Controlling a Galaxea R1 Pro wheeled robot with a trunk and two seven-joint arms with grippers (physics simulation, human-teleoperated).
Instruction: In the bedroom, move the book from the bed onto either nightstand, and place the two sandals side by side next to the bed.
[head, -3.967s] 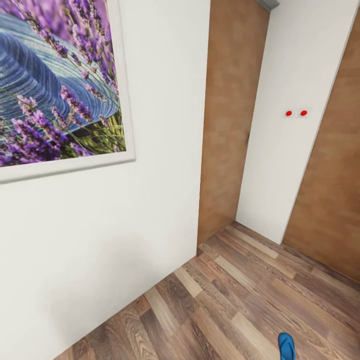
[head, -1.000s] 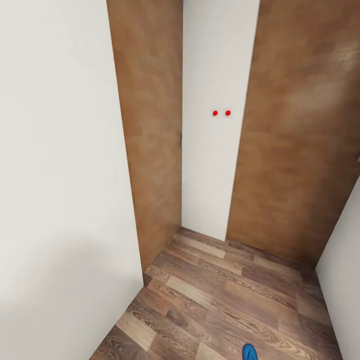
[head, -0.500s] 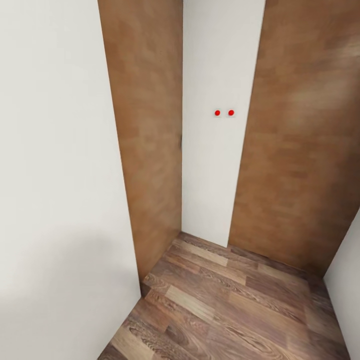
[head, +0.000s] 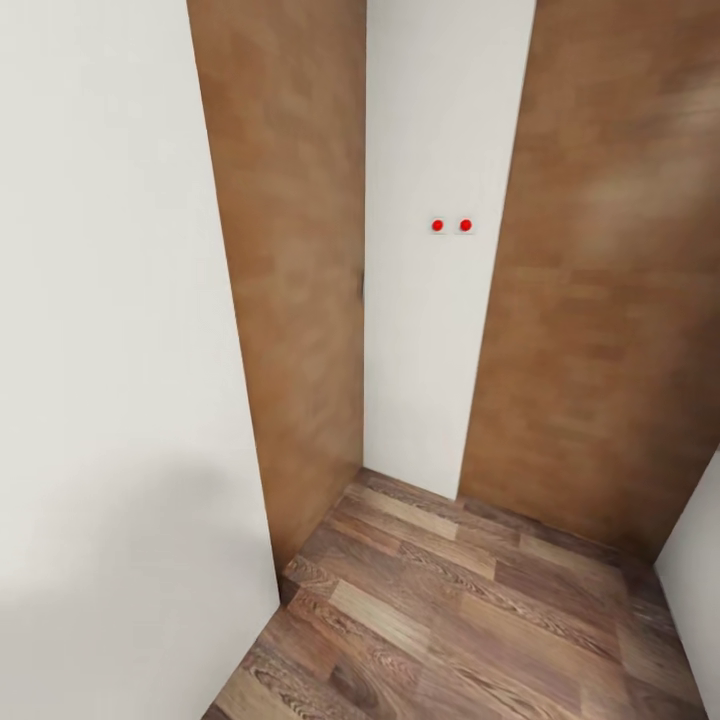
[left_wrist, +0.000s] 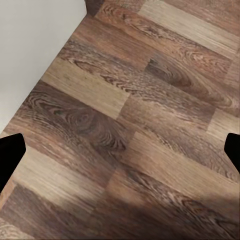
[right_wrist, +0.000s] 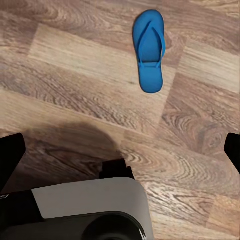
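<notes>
One bright blue sandal (right_wrist: 149, 49) lies flat on the wood-plank floor (right_wrist: 75, 75) in the right wrist view, well ahead of my right gripper (right_wrist: 120, 150). That gripper is open with nothing between its dark fingertips (right_wrist: 10, 155). My left gripper (left_wrist: 120, 152) hangs over bare floor planks (left_wrist: 150, 100), open and empty too. The book, the bed and the nightstand are out of view.
Ahead is a narrow corner: a white wall (head: 110, 350) on the left, two brown wooden panels (head: 290, 250) (head: 600, 300), and a white strip with two red dots (head: 451, 225) between them. My own grey base (right_wrist: 85, 210) is near the sandal.
The head camera has turned: the lavender picture left the view, the corner has come to the centre, and the blue sandal has slid out past the bottom edge.
</notes>
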